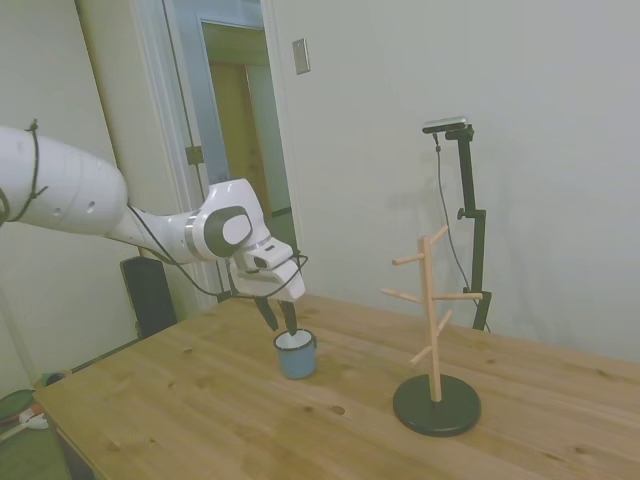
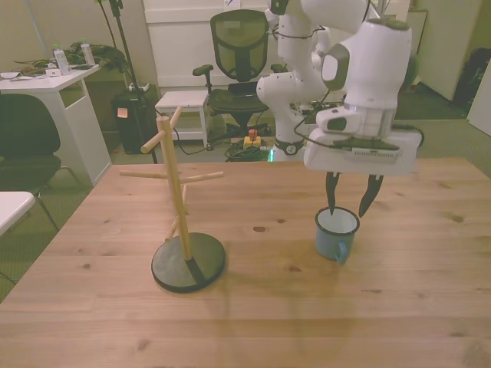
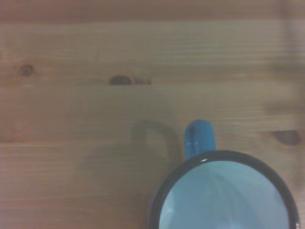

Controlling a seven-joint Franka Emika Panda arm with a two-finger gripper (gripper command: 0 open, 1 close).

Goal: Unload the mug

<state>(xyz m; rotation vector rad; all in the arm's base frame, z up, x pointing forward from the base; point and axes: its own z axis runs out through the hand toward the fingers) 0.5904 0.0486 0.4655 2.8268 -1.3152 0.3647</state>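
Observation:
The light-blue mug (image 1: 296,358) (image 2: 335,236) (image 3: 224,195) stands upright on the wooden table (image 2: 253,307), white inside, its handle (image 3: 199,137) pointing out to the side. My gripper (image 1: 280,322) (image 2: 348,207) hangs just over its rim and is open. In the front view one dark finger (image 2: 331,198) dips over the mug's opening, while the other sits outside the rim on the front view's right. Neither finger visibly presses on the wall. The wooden peg rack (image 1: 434,300) (image 2: 178,201) on its black round base stands apart from the mug with bare pegs.
The rack's base (image 2: 188,263) sits toward the front view's left, about a hand's width of bare wood between it and the mug. Beyond the table are an office chair (image 2: 239,46) and a white desk (image 2: 54,84).

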